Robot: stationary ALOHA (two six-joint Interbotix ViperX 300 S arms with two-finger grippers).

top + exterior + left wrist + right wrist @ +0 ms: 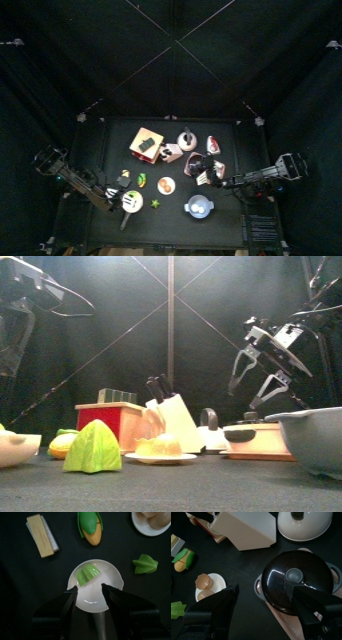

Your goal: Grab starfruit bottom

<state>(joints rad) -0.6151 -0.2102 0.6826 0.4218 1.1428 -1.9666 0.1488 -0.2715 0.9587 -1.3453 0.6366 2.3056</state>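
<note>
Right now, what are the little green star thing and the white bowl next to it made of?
The starfruit looks like matte plastic, maybe rubbery: a flat even green with soft folded ridges and no shine. The white bowl looks like glossy plastic or glazed ceramic; its smooth rim catches light, and I can't tell which. The green leafy piece inside it looks like dull plastic too.

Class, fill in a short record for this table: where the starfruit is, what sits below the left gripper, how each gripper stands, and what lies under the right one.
starfruit: on bare table, untouched
left gripper: open, above white bowl holding a green piece
right gripper: open, empty
under right gripper: black lidded pot on wooden board
</note>
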